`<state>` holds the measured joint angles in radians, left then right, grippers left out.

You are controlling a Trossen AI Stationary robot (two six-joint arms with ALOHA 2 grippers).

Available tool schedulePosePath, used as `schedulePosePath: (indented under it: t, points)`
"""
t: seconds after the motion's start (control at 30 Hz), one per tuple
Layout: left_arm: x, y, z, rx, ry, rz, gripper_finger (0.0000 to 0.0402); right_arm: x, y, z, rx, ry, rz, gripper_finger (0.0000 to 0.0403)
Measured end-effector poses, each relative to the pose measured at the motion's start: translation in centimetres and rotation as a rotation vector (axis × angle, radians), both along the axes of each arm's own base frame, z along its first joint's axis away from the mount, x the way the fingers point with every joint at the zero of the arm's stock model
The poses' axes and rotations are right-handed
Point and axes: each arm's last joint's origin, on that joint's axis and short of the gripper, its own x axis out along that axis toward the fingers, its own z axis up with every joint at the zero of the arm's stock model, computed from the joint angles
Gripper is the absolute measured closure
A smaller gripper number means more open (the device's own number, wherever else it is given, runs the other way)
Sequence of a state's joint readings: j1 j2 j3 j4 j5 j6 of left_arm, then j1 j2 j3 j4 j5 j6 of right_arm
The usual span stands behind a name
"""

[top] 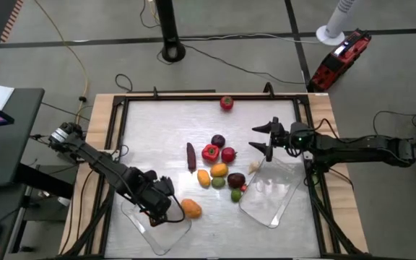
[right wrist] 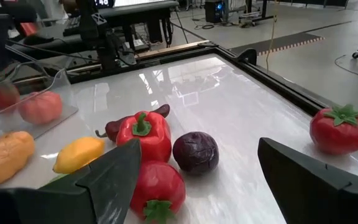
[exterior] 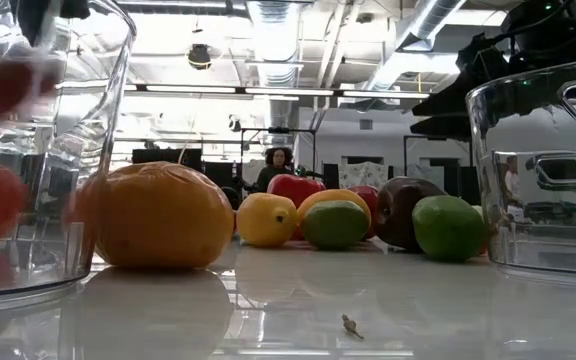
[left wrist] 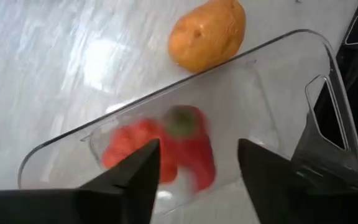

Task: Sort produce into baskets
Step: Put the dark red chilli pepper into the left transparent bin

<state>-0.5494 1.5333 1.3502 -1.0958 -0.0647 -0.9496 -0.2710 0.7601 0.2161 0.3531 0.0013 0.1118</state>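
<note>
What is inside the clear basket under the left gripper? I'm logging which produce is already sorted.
The left gripper hangs open over the left basket, with red produce inside, one piece green-stemmed. The fingers cover its near edge; an exact count is unclear.

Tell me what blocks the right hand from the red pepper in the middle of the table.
A tomato in front of it. The right hand hovers open, with bare table between it and the cluster. The red pepper sits on the cluster's far side, beside a dark purple piece and the tomato.
</note>
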Motion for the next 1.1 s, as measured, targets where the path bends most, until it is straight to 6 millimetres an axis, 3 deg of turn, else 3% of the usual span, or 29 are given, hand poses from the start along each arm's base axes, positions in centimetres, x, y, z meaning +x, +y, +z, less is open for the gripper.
schedulePosePath:
  t: [0.17, 0.47, 0.67, 0.83, 1.1]
  points:
    - [1.0, 1.4, -0.1, 0.059, -0.039, 0.046, 0.0141, 0.0, 0.1, -0.2, 0.019, 0.012, 0.000, 0.0051]
    - [5.9, 4.4, -2.3, 0.049, -0.100, -0.026, 0.0134, 0.0, 0.2, -0.3, 0.028, 0.028, 0.005, 0.0051]
    - [7.4, 8.5, -5.0, 0.251, 0.030, 0.113, 0.0134, 0.0, 0.2, -0.4, 0.028, 0.032, 0.006, 0.0051]
    - [7.8, 12.1, -5.3, 0.373, 0.040, 0.214, 0.0134, 0.0, 0.2, -0.4, 0.028, 0.032, 0.006, 0.0051]
    - [8.3, 13.9, -5.7, 0.478, 0.083, -0.149, 0.0134, 0.0, 0.4, -0.2, 0.016, 0.016, 0.020, 0.0051]
